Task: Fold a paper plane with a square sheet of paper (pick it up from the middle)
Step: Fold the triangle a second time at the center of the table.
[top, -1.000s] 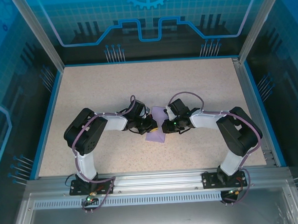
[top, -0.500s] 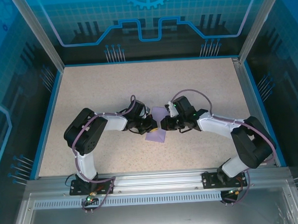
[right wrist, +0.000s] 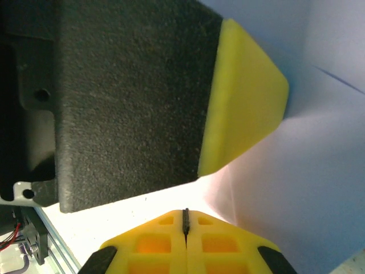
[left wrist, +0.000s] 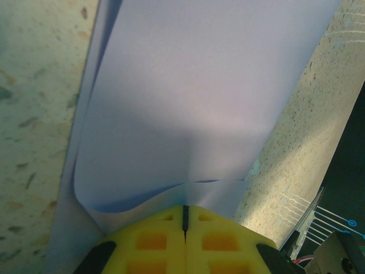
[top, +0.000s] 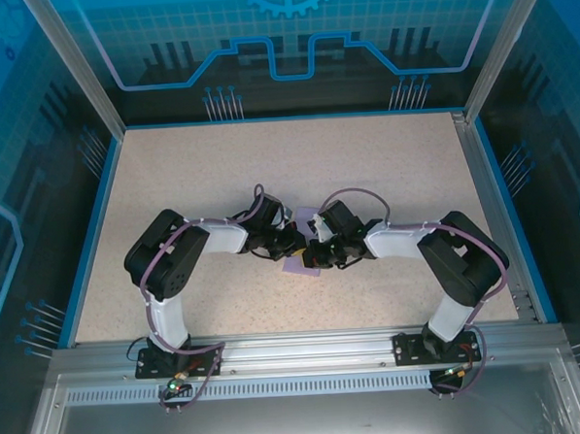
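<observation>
**Both grippers closed at the lavender sheet**

The square sheet of paper (top: 296,266) lay on the speckled table (top: 171,175), and both arms reached in to it from opposite sides. In the top view only two small lavender parts of the sheet were free to see, one at its far end and one at its near end. The middle of it was hidden under the two gripper heads.

The left gripper (top: 293,244) stood at the left edge of the sheet. In its wrist view the yellow pads (left wrist: 154,240) were pressed fully together, with only a thin dark seam between them. The sheet (left wrist: 199,103) stretched away from the tips of the left gripper (left wrist: 185,212). An upper layer of the sheet curled up from a lower one and ran into the tips, so this gripper was clenched on the paper. The bare table (left wrist: 28,114) showed on both sides of the sheet.

The right gripper (top: 316,254) stood on the right part of the sheet, just beside the left one. In its wrist view the right gripper (right wrist: 185,220) was also clenched, pad against pad. Pale paper (right wrist: 319,171) lay beyond and to the right of its tips, but I could not tell if any paper was caught between them. One black finger of the left gripper, with its yellow pad (right wrist: 242,97), stood just beyond these tips, and the tip of that pad touched the sheet.
</observation>
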Controlling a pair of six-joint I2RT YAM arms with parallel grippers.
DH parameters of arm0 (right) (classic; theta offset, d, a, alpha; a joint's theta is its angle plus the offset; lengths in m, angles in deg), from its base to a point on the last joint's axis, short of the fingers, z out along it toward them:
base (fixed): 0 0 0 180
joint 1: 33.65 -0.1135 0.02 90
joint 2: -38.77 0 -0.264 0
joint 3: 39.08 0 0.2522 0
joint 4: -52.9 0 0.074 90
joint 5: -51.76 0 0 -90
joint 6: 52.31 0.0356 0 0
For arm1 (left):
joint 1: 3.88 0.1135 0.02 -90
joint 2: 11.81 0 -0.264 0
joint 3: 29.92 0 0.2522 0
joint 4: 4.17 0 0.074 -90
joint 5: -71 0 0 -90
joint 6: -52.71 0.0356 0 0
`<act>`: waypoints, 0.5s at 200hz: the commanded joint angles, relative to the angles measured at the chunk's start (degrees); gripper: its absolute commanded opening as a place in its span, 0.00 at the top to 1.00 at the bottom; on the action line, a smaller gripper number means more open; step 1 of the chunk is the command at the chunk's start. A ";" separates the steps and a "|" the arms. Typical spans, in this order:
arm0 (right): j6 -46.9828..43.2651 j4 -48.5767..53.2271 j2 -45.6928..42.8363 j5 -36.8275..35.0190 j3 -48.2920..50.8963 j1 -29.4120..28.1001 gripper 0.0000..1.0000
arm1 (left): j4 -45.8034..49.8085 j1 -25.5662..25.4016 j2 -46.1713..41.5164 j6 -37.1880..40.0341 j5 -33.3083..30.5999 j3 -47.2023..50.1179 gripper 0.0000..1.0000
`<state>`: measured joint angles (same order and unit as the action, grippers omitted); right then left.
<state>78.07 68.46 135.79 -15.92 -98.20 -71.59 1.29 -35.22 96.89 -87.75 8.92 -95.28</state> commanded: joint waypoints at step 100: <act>0.32 0.11 3.21 0.68 0.81 2.16 0.93 | 4.31 -0.32 1.42 1.72 -1.41 1.14 1.00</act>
<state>78.04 68.48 137.07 -16.11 -98.25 -69.97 1.29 -35.22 96.89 -87.75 8.92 -95.28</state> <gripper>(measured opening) 0.067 0.069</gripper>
